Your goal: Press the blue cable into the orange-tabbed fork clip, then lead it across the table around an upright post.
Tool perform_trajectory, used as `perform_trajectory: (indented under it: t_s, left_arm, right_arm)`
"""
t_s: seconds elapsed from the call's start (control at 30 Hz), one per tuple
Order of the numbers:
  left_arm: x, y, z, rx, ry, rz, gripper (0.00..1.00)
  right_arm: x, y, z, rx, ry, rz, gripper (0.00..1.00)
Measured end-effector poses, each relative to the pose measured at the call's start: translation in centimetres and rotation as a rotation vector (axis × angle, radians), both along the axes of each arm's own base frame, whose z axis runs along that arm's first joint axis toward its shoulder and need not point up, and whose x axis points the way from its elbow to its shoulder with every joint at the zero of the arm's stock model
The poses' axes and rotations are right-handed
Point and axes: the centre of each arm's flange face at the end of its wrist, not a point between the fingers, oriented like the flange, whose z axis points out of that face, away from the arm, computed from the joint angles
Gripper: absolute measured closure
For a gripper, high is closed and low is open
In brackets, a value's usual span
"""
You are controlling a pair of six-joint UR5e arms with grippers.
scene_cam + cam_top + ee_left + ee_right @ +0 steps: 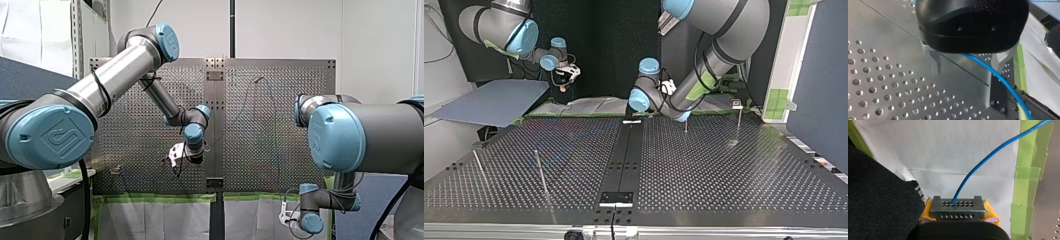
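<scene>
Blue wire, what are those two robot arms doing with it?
My right gripper is pinching the blue cable just off the table's edge, above a white sheet. My left gripper hovers low over the perforated table with its fingers open, and the cable runs loose between them. No cable shows around the upright posts, so the routing is not done yet.

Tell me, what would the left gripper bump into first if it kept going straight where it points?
Most likely the perforated table: in the left wrist view my left gripper points at its plate, with only the blue cable crossing between the open fingers. Depth is hard to judge.
</scene>
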Motion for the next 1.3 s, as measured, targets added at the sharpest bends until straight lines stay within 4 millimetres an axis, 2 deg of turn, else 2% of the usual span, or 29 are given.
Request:
perform_trajectory:
  t_s: [0.13,0.17,0.2,0.23,0.27,0.3,0.33,0.37,0.4,0.43,0.47,0.5,1.0,1.3]
  left_arm:
    - [0.0,0.1,-0.1,-0.003,-0.006,0.005,0.00]
    - [0.1,0.1,-0.1,-0.004,-0.008,0.009,0.07]
    - [0.1,0.2,-0.1,-0.004,-0.010,0.014,0.18]
    - [0.1,0.3,-0.1,-0.003,-0.013,0.022,0.18]
    - [0.2,0.3,-0.1,-0.002,-0.015,0.029,0.28]
    - [0.2,0.4,0.0,0.000,-0.018,0.036,0.43]
    - [0.3,0.6,0.0,0.004,-0.023,0.046,0.43]
    - [0.3,0.7,0.0,0.005,-0.027,0.052,0.56]
    - [0.4,0.7,0.0,0.006,-0.031,0.057,0.56]
    - [0.5,0.8,0.0,0.006,-0.035,0.062,0.78]
    - [0.6,0.8,0.0,0.006,-0.039,0.064,0.92]
    - [0.6,0.9,0.0,0.005,-0.041,0.065,1.00]
    - [0.2,0.9,-0.3,0.004,-0.006,0.033,1.00]
    - [0.0,3.4,-2.3,-0.042,0.012,0.064,1.00]
  right_arm:
    - [0.0,0.0,0.0,0.001,0.001,0.000,1.00]
    - [0.0,0.0,0.0,0.000,0.001,0.000,1.00]
    - [0.0,0.0,0.0,0.001,0.001,0.000,1.00]
    - [0.0,0.1,-0.1,0.001,0.001,0.000,1.00]
    - [0.0,0.1,-0.1,0.001,0.001,0.001,1.00]
    - [0.0,0.1,-0.1,0.001,0.001,0.001,1.00]
    - [0.1,0.1,-0.1,0.002,0.001,0.001,1.00]
    - [0.1,0.1,-0.1,0.002,0.001,0.001,1.00]
    - [0.1,0.1,-0.1,0.002,0.001,0.001,1.00]
    - [0.1,0.1,-0.1,0.002,0.001,0.002,1.00]
    - [0.1,0.1,-0.1,0.003,0.001,0.002,1.00]
    - [0.1,0.1,-0.1,0.003,0.001,0.002,1.00]
    - [0.2,0.2,-0.1,0.002,-0.001,0.003,1.00]
    - [0.0,0.0,-0.1,0.000,-0.003,-0.001,1.00]
